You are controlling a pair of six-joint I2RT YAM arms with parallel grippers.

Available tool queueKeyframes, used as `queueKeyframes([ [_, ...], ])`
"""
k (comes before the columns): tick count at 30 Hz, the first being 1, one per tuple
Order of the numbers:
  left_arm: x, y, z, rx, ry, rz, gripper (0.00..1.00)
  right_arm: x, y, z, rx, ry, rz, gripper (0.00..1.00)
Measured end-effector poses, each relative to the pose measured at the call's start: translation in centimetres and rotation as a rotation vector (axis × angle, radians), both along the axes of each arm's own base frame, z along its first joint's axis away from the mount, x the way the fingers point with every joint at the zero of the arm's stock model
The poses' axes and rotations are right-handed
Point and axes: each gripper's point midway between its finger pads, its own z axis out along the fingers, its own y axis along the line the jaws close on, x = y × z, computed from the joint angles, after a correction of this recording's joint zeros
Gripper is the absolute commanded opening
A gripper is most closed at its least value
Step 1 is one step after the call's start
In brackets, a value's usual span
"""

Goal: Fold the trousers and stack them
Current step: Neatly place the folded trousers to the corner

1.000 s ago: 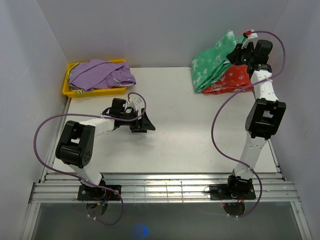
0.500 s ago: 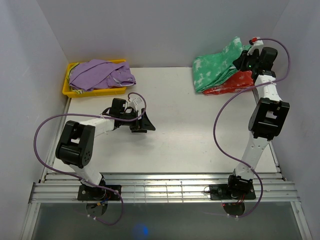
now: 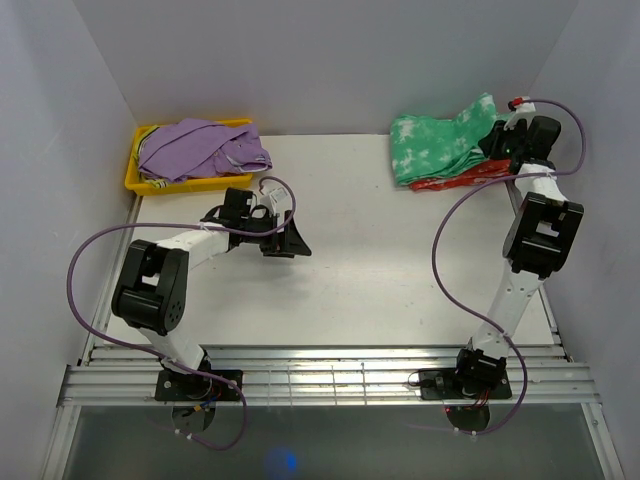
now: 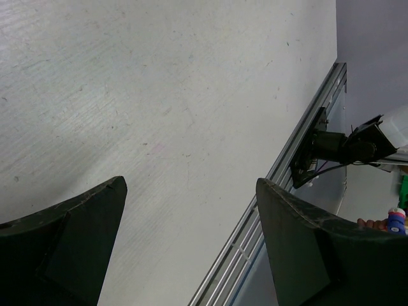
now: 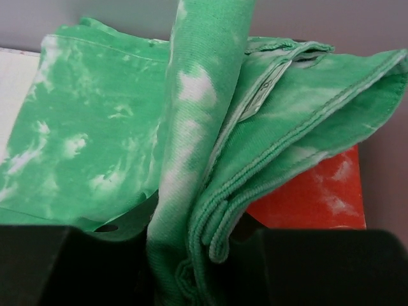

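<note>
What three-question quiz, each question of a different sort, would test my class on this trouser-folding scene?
1. True or false: the green trousers lie on top of the red-orange trousers.
2. The purple garment lies in: A) a yellow tray; B) a blue bucket; C) a cardboard box.
3. Which gripper stands open with nothing between its fingers?
Key: 1 true; 2 A; 3 the left gripper.

The red-orange trousers (image 5: 319, 194) lie mostly hidden under the green trousers (image 5: 95, 140) (only a strip along the front edge shows).
</note>
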Motion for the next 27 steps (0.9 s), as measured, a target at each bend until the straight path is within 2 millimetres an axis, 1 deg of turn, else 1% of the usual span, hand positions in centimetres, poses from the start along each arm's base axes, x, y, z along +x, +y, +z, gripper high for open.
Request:
queueKeyframes([
  [3, -0.1, 0.0, 0.2, -0.003, -0.008, -0.015, 0.93, 0.2, -1.1, -2.1, 0.008, 0.024, -0.025, 0.08],
  [6, -0.4, 0.0, -0.3, 0.005, 0.010, -0.022, 0.93, 0.5, -2.3, -4.1, 0.023, 0.053, -0.054, 0.09],
  [8, -0.6, 0.1, -0.7, 0.010, 0.025, -0.024, 0.93, 0.8, -3.0, -5.1, 0.031, 0.067, -0.070, 0.09],
  [10, -0.7, 0.1, -0.9, 0.013, 0.032, -0.026, 0.93, 1.1, -3.6, -5.9, 0.033, 0.075, -0.085, 0.13],
  [11, -0.7, 0.2, -1.0, 0.014, 0.033, -0.028, 0.93, 1.2, -3.8, -6.1, 0.031, 0.076, -0.092, 0.13],
  [13, -0.7, 0.2, -1.0, 0.015, 0.035, -0.030, 0.93, 1.4, -4.0, -6.4, 0.027, 0.078, -0.102, 0.08],
  [20, -0.9, 0.2, -1.1, 0.018, 0.038, -0.033, 0.93, 1.6, -4.8, -6.3, 0.013, 0.073, -0.140, 0.08],
  [27, -1.1, 0.3, -1.3, 0.021, 0.042, -0.035, 0.93, 1.7, -4.9, -6.1, 0.055, 0.062, -0.159, 0.08],
])
